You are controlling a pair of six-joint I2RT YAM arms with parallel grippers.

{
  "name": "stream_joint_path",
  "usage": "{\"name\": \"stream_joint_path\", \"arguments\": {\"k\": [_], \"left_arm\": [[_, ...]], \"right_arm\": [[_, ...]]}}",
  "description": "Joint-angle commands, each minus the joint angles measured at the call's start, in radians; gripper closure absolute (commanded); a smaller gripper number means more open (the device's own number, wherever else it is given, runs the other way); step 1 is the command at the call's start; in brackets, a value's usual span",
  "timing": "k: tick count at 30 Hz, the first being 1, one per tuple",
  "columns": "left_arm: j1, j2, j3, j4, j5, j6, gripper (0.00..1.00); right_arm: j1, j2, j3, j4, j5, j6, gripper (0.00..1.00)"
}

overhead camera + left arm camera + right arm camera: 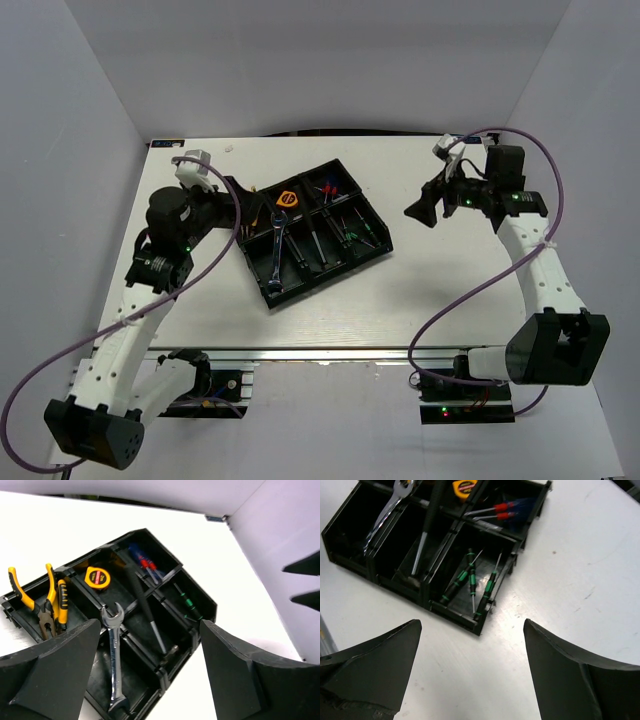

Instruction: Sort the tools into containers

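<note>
table (350, 320): white, with the black tray at its middle, set at an angle to the table's edges
tray (330, 280): six compartments in two rows of three, and every tool in view lies inside it
left gripper (150, 625): hovers above the tray's left end; fingers spread wide with nothing between them, and the wrench and pliers below are untouched
right gripper (470, 625): held over bare table to the right of the tray and apart from it; jaws wide open and empty
wrench (115, 655): silver, lies lengthwise in the near-left compartment with its open head up on the divider toward the tape measure
black-handled screwdriver (145, 605): lies slanted across the divider between the two middle compartments, its shaft pointing down into the near one
pliers (59, 602): one yellow-handled pair beside a yellow-and-black tool in the far-left compartment
red-blue screwdrivers (145, 562): two, side by side in the far-right compartment
green-black tools (470, 577): three slim drivers with green bands in the near-right compartment, loosely fanned
tape measure (97, 577): round, yellow-orange, lies flat in the far-middle compartment, just beside the screwdriver's black handle
</note>
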Motion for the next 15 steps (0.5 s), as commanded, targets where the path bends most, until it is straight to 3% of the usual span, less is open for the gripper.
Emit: {"name": "stream_joint_path", "arguments": {"k": [1,9,15], "left_arm": [[0.002,-0.058,0.003,-0.036,0.002,-0.029,0.08],[0.001,-0.174,-0.036,-0.051,-0.002,-0.056,0.04],[0.002,-0.229,-0.062,-0.052,0.007,-0.076,0.03]], "right_arm": [[-0.01,0.032,0.087,0.017,0.03,0.05,0.11],[-0.02,0.071,0.191,-0.044,0.191,0.162,0.11],[-0.02,0.008,0.141,0.043,0.387,0.222,0.11]]}}
